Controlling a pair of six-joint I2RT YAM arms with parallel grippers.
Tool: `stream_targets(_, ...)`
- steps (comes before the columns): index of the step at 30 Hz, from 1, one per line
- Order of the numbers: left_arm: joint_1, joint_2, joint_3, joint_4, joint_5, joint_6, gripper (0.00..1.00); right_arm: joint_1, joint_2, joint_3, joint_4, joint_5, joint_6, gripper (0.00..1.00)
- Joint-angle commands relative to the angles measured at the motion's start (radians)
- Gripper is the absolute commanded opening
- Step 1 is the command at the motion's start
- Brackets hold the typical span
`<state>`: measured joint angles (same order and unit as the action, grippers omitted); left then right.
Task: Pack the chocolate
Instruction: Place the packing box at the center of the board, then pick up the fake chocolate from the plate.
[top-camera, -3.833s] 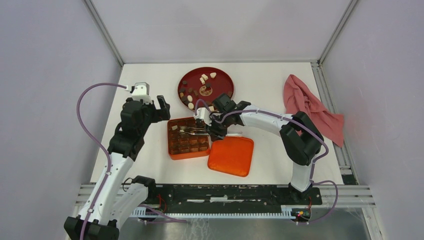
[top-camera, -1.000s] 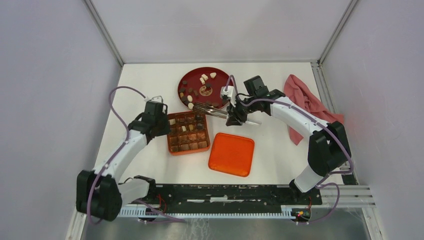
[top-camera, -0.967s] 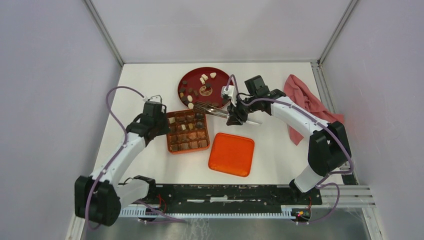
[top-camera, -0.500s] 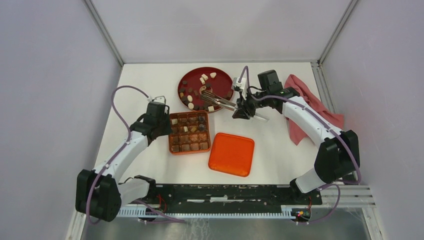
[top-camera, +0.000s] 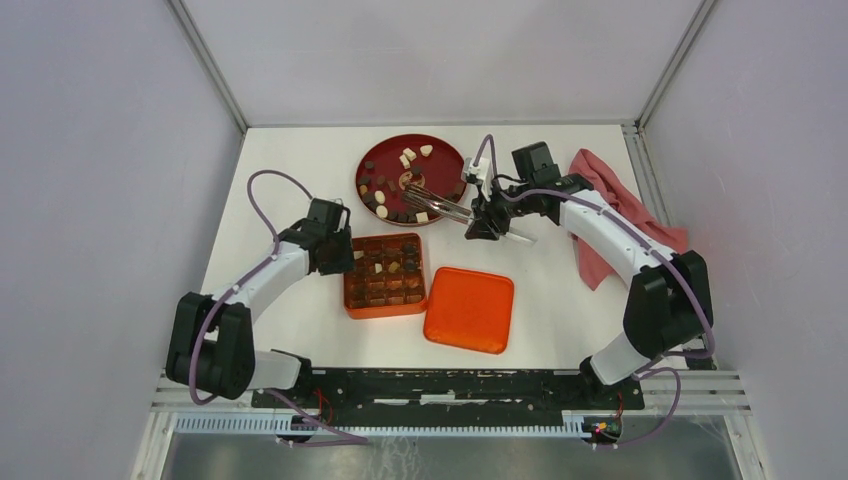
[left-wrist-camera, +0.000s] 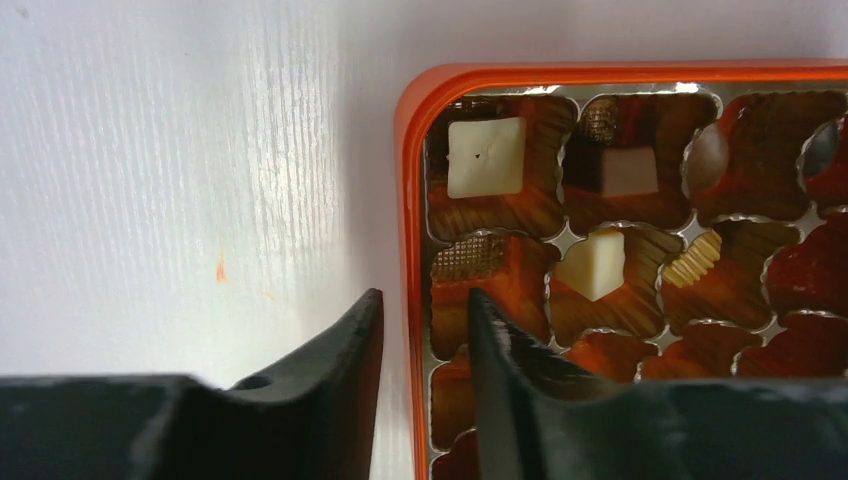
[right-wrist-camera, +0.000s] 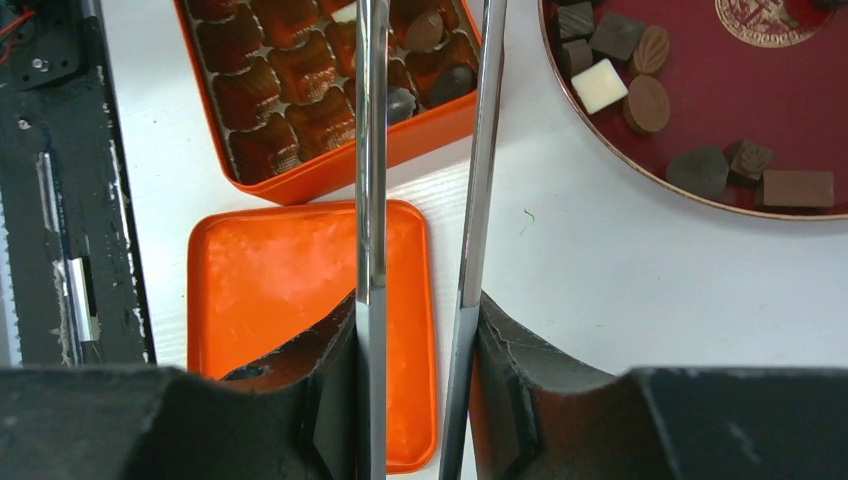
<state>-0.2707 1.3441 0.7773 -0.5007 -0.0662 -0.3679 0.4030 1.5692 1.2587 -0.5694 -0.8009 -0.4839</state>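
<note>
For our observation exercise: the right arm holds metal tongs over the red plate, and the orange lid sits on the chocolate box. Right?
No: the orange lid lies on the table beside the open box, as the top view shows. The rest stands.

Box rim (left-wrist-camera: 408, 180) between left hand (left-wrist-camera: 423, 300) fingers (left-wrist-camera: 345, 370)

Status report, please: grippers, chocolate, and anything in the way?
Left gripper open, astride box wall. Right gripper shut on tongs, tips over plate. Chocolate partly in box, more on plate. Lid off, beside box; nothing blocking.
</note>
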Motion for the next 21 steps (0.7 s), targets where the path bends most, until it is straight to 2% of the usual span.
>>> stream_targets(1,-0.002,-0.050,0.058,-0.005,-0.016,0.002,0.50,-0.006,0.017,-0.001,0.051,0.066,0.005,0.41)
stream_targets(3,-0.002,-0.098,0.076,-0.017,-0.028,0.001,0.56,-0.007,0.028,-0.003,0.066,0.115,0.005,0.41)
stream_targets(7,-0.002,-0.224,0.122,0.005,0.015,0.041,0.62,-0.003,0.093,0.039,0.071,0.223,0.005,0.41)
stream_targets(13,-0.002,-0.408,0.118,0.154,0.046,0.103,0.99,0.029,0.272,0.237,-0.007,0.316,0.016,0.41)
stream_targets(21,-0.002,-0.428,0.088,0.072,-0.061,0.151,1.00,0.074,0.488,0.508,-0.079,0.341,0.093,0.43)
